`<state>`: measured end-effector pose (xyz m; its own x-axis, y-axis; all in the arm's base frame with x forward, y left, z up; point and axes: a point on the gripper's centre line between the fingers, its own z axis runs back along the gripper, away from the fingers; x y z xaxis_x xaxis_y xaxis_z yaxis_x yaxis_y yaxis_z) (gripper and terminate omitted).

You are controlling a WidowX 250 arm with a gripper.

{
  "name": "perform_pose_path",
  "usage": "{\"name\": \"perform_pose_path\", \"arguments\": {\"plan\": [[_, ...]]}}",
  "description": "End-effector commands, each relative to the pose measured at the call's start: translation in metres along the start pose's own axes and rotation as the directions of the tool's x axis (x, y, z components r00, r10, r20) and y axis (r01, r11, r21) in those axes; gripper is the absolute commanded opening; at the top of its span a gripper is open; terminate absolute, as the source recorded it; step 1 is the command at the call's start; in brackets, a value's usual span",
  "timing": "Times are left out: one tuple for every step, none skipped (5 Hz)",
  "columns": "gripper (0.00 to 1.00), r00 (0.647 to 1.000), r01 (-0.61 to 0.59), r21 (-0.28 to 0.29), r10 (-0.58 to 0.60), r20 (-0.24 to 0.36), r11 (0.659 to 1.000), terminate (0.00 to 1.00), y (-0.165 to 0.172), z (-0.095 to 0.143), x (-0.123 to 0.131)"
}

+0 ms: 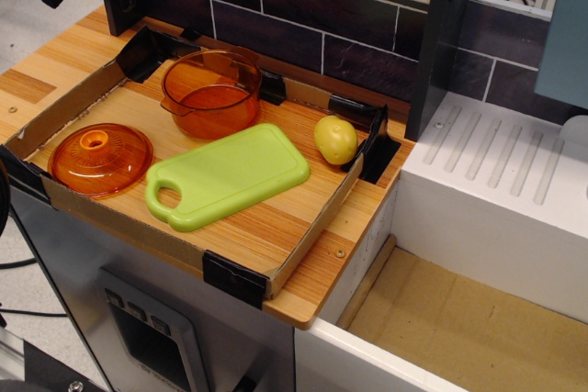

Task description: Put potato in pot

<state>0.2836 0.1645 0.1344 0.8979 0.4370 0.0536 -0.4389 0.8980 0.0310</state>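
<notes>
The potato, small, smooth and yellow-green, lies on the wooden counter at the right, just off the top right corner of the green cutting board. The pot, deep, round and transparent orange, stands upright and empty at the back of the counter, left of the potato. The gripper is partly in view at the top left edge of this frame.
A flat domed orange lid with a knob lies at the front left. A low cardboard border with black tape corners rings the counter. A dark tiled wall stands behind. A white sink unit lies to the right.
</notes>
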Motion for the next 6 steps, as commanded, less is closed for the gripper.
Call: {"name": "perform_pose_path", "arguments": {"plan": [[1.00, 1.000, 0.000, 0.000, 0.000, 0.000, 1.000, 0.00, 0.000, 0.000, 0.000], [1.00, 0.968, -0.248, -0.005, 0.249, 0.021, 0.969, 0.00, -0.030, -0.024, -0.006], [1.00, 0.942, -0.334, -0.031, 0.334, 0.001, 0.942, 0.00, -0.048, -0.028, -0.012], [1.00, 0.926, -0.378, -0.078, 0.377, -0.037, 0.922, 0.00, -0.060, -0.015, -0.018], [1.00, 0.900, -0.435, -0.106, 0.428, -0.082, 0.894, 0.00, -0.080, -0.012, -0.021], [1.00, 0.892, -0.449, -0.131, 0.435, -0.124, 0.884, 0.00, -0.105, -0.014, -0.022]]}}
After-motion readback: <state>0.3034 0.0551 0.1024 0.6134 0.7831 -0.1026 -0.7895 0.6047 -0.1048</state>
